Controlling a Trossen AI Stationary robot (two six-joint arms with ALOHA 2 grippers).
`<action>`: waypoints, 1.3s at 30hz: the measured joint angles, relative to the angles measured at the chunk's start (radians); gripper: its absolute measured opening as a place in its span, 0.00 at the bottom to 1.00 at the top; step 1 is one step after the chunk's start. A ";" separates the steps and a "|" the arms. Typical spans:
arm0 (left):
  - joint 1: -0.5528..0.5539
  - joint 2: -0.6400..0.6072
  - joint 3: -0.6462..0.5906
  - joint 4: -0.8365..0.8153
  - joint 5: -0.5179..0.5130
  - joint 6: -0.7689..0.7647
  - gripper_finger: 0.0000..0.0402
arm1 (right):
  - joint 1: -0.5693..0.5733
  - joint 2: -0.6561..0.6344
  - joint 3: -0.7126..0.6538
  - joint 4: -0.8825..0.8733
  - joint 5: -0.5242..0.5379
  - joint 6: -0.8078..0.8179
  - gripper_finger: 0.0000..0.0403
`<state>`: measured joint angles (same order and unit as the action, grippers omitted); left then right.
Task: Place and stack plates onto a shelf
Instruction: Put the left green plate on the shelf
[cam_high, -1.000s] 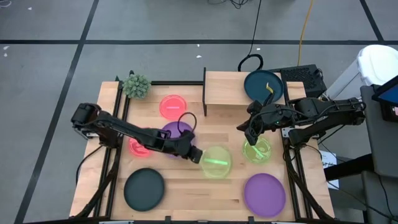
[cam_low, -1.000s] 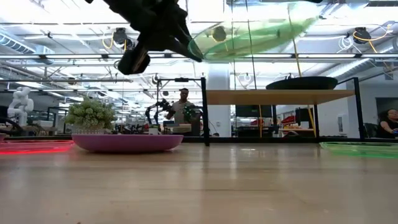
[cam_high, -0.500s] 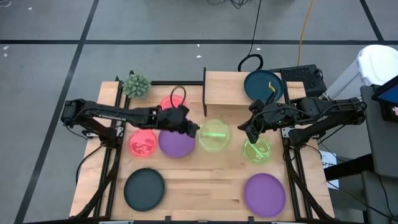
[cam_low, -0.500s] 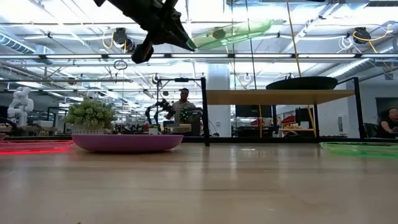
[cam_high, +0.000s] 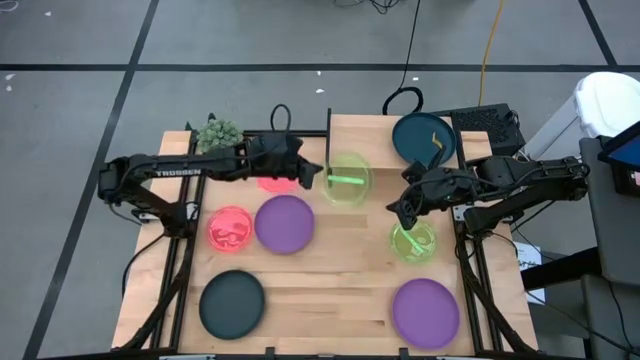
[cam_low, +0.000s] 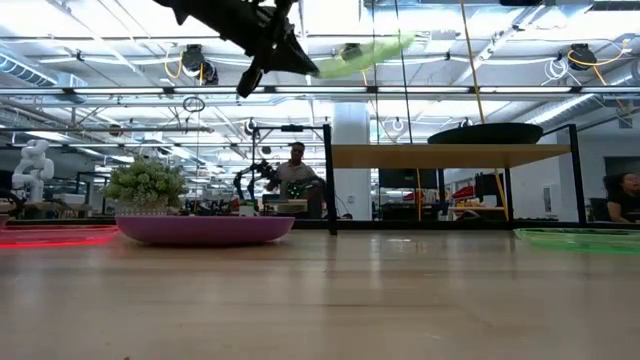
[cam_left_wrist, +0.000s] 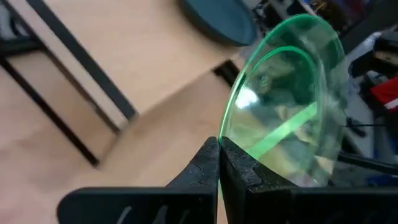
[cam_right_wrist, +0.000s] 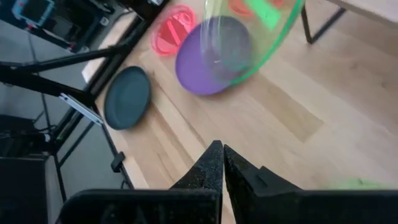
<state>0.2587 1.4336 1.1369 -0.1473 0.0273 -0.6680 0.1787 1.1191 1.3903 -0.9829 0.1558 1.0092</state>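
Two dark teal plates (cam_high: 232, 305), two purple plates (cam_high: 285, 222), two pink-red plates (cam_high: 230, 229), two neon green plates (cam_high: 347, 179), one shelf (cam_high: 365, 140), one spiky plant (cam_high: 216, 134), two arms.

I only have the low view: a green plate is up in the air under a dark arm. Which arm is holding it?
Observer: The left tool, shut on the green plate's rim.
Operator: Is it over the shelf yet?
Observer: Partly; it overlaps the front left part of the shelf, whose right end holds a teal plate.
Operator: And the right arm?
Observer: The right tool is shut and empty, above another green plate on the table.
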 joint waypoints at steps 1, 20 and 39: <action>0.014 0.000 0.011 0.002 0.000 0.021 0.01 | 0.000 0.000 0.000 -0.009 0.000 0.012 0.00; 0.178 0.037 0.174 0.029 -0.006 0.248 0.01 | 0.000 0.001 -0.033 -0.045 0.054 0.104 0.00; 0.213 0.312 0.393 0.047 -0.026 0.291 0.01 | 0.000 0.001 -0.192 0.036 -0.003 0.142 0.00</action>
<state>0.4717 1.7459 1.5297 -0.1001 0.0009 -0.3767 0.1787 1.1202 1.1981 -0.9466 0.1525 1.1511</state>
